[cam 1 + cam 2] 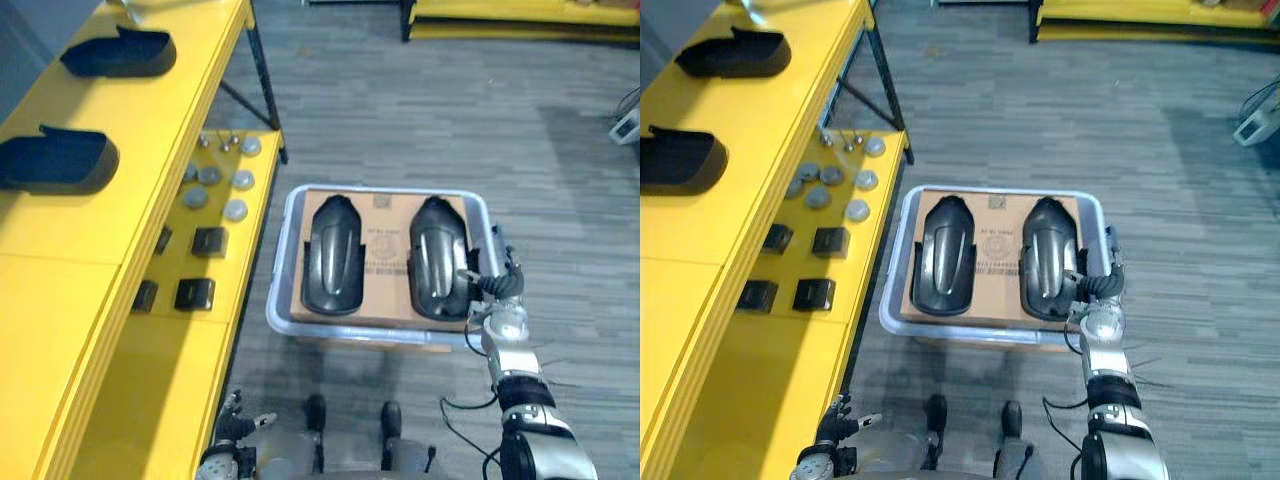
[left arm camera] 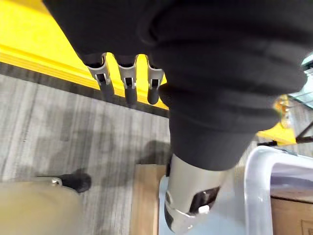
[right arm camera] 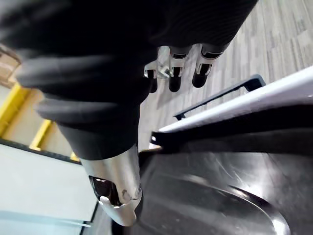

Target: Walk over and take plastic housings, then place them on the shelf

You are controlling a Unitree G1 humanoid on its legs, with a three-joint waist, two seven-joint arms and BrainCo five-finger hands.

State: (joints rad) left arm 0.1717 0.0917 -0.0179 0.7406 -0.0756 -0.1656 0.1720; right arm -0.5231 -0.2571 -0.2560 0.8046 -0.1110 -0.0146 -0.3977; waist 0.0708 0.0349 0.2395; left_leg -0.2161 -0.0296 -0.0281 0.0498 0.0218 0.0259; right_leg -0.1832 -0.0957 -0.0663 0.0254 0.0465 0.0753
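On the yellow shelf [image 1: 150, 110], a far housing [image 1: 120, 52] and a near housing [image 1: 55, 160] are laid on the top level. Grey discs [image 1: 210, 175] and small black blocks [image 1: 208, 241] are spread over the lower level. A clear bin [image 1: 285, 215] is parked on the floor [image 1: 420, 120] just beside it.

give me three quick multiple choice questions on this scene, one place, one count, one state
1. The two unshelved housings lie: A on cardboard in the clear bin; B on the bare floor; C on a chair.
2. The yellow shelf carries how many shelf-top housings? A one; B two; C four.
3. The left robot hand is: A curled round a housing; B open, holding nothing; C pinching a box.

Answers: A, both lie side by side on the cardboard; B, two black shells rest on the top level; B, its fingers are straight with nothing between them.
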